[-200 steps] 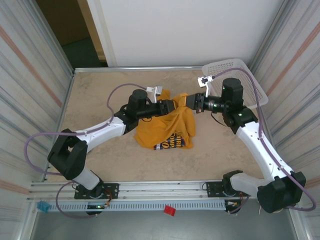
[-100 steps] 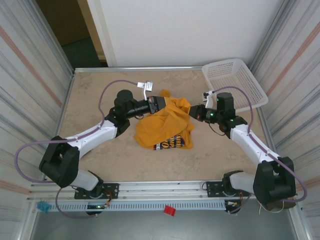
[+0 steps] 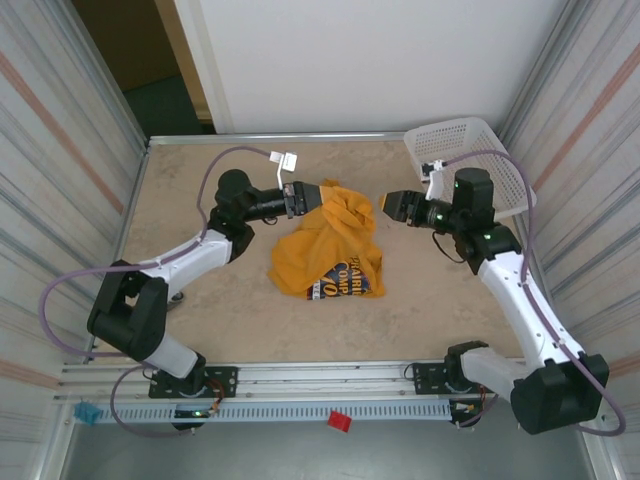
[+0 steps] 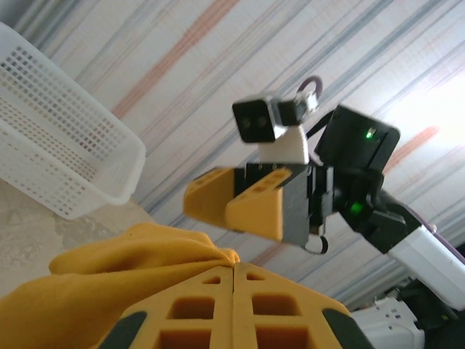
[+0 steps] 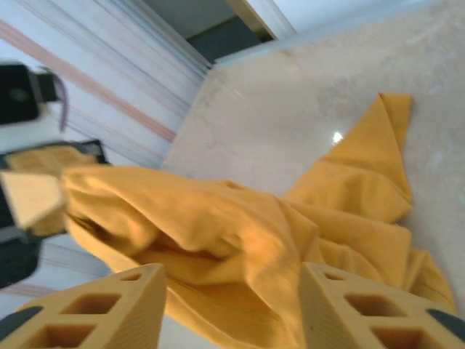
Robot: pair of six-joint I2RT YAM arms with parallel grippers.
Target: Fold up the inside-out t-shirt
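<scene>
My left gripper [image 3: 316, 197] is closed on an edge of the inside-out t-shirt [image 3: 325, 250]; my right gripper [image 3: 387, 205] stands open, the cloth just before its fingers. I think this is the spreading step; next, the right must catch another edge

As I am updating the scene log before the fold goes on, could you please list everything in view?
inside-out t-shirt: one, mustard orange-yellow with dark lettering, bunched mid-table
basket: one, white mesh, far right corner
table: one, beige stone-look, under the shirt
small red piece: one, red, on the near rail
small blue piece: one, blue, near-left end of that rail
left gripper: one, black with orange jaws, shut on the t-shirt's far-left edge
right gripper: one, black with orange jaws, open, just right of the t-shirt and apart from it
</scene>
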